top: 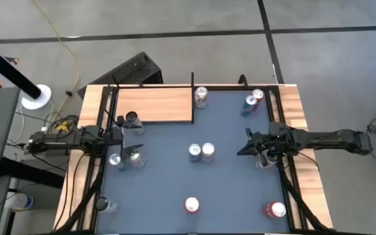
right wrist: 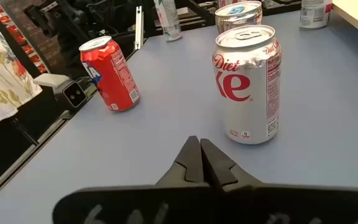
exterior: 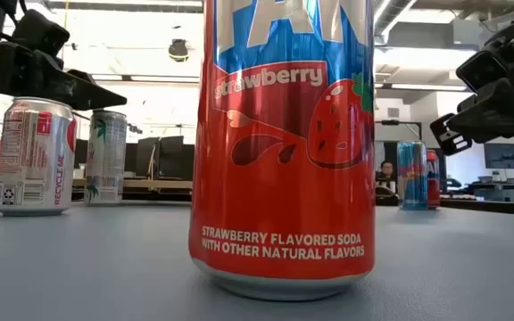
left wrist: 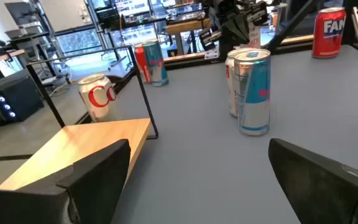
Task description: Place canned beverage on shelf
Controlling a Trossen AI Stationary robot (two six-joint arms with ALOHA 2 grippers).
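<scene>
In the low view we find most of the table hidden behind one red can standing close to the lens; its top is cut off, yet we read "strawberry" and "STRAWBERRY FLAVORED SODA WITH OTHER NATURAL FLAVORS" on it; from above we take it for the red-topped can near the front edge. To its left a white can reads "RECYCLE ME", and the can behind it carries a palm print we cannot read.

The left gripper hovers at the table's left side, just in front of the shelf, its fingers spread wide with nothing between them; several shiny things sit close around it from above, too small for us to name. The shelf lies in the far left corner of the blue table, and no can stands on its board; a red-and-white can sits just beyond its far edge, its lettering only partly visible.

The right gripper hangs at the table's right side, its jaws pressed together and empty, pointing at a silver can marked "Diet"; the larger red word below is cut by the curve. A red can stands well apart from it; a further red can shows "FAN".
</scene>
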